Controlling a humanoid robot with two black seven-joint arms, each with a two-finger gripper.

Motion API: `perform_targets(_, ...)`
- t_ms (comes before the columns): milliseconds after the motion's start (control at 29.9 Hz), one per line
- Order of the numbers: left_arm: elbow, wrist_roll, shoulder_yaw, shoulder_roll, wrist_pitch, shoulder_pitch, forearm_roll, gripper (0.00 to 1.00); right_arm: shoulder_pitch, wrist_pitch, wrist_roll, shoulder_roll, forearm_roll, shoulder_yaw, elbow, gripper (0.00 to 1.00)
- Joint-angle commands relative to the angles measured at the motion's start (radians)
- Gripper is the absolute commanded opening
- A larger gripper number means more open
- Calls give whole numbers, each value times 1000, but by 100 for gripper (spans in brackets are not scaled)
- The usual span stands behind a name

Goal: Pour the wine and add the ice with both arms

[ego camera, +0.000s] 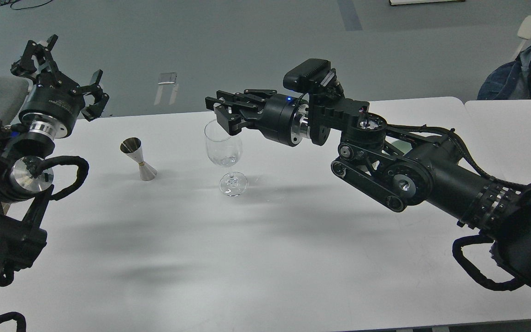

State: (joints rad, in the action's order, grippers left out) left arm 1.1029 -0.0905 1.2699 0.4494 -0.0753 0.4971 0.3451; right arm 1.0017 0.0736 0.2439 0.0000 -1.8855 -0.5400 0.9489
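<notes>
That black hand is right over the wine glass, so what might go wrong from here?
1. The right hand hangs at the rim of the tall, thin-stemmed wine glass; a small nudge might tip it.
2. The metal jigger stands upright left of the glass; it may topple.
3. The glass holds something clear that could spill onto the white table.
</notes>
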Motion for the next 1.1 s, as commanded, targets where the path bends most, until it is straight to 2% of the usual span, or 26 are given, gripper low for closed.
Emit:
perform_targets(0, 0, 0, 8, 0, 0, 0, 0, 97, 2, 0, 0, 0, 0, 0, 1, 5)
perform_targets(33, 0, 0, 8, 0, 0, 0, 0, 97, 2, 0, 0, 0, 0, 0, 1, 5)
perform_targets(67, -2, 0, 8, 0, 0, 0, 0, 97, 3, 0, 0, 0, 2, 0, 1, 11)
perform_targets(100, -2, 0, 8, 0, 0, 0, 0, 97, 3, 0, 0, 0, 2, 0, 2, 21)
perform_targets(234, -2, 0, 8, 0, 0, 0, 0, 97, 8, 0, 0, 0, 2, -2, 4, 34)
perform_targets(301, -2, 0, 8, 0, 0, 0, 0, 97, 11, 0, 0, 0, 2, -2, 4, 39)
perform_targets(434, -2, 0, 8, 0, 0, 0, 0, 97, 12, 0, 0, 0, 3, -2, 4, 42)
perform_targets(568, -2, 0, 8, 0, 0, 0, 0, 97, 11, 0, 0, 0, 5, -2, 5, 51)
perform_targets(702, -2, 0, 8, 0, 0, 0, 0, 97, 11, 0, 0, 0, 5, -3, 5, 68)
perform_targets(1003, -2, 0, 8, 2, 0, 0, 0, 97, 12, 0, 0, 0, 6, -3, 7, 70)
perform_targets(1036, -2, 0, 8, 2, 0, 0, 0, 97, 12, 0, 0, 0, 6, -3, 7, 77)
perform_targets(1069, -2, 0, 8, 2, 0, 1, 0, 97, 12, 0, 0, 0, 9, -5, 7, 92)
